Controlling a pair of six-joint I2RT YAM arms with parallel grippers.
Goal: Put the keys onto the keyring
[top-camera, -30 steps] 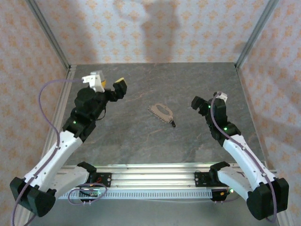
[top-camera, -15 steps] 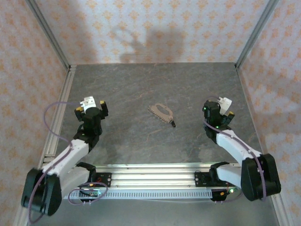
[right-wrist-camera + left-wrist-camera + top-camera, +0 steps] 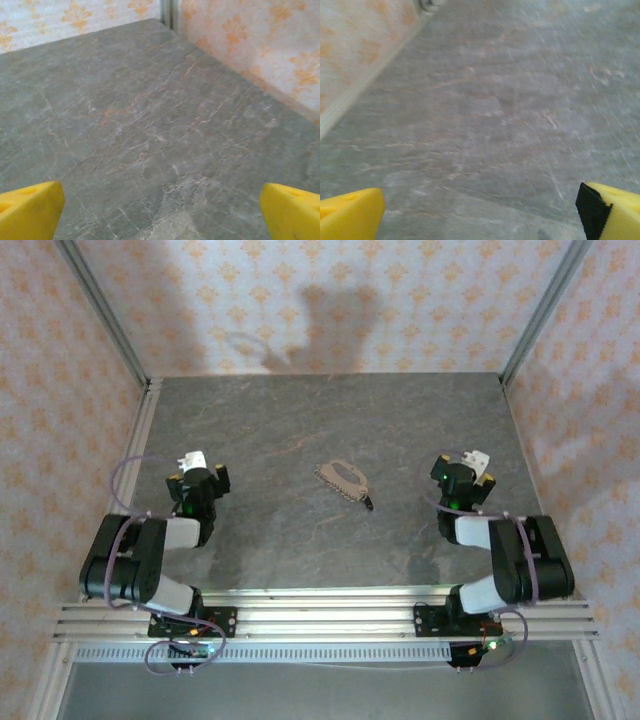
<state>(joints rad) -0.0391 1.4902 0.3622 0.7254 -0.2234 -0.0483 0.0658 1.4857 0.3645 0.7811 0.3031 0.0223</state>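
Both arms sit folded low near their bases, so I judge that no working step is in hand: this is a rest pose well apart from the task's things. The left end effector (image 3: 200,477) hangs over the left part of the counter (image 3: 300,420) with its jaws wide open. Its wrist view shows the yellow fingertips (image 3: 350,214) at the two lower corners with only bare stone between them. The right end effector (image 3: 462,476) mirrors it on the right side, equally open and gripping nothing, its fingertips (image 3: 29,210) spread over bare grey surface. The keyring (image 3: 341,477) lies flat near the middle of the counter, between the two arms, as a thin pale oval loop. The key (image 3: 369,504), a tiny dark piece, lies at the loop's near-right end, touching it or just beside it. It is too small to tell whether it is threaded on. If it is loose, the next move calls for one arm to reach in and steady or lift the loop. The other would pinch the key off the flat stone, a fine grasp on something far smaller than the jaws. That would need a low, well-centred approach so the fingers do not nudge the loop or flick the key away.
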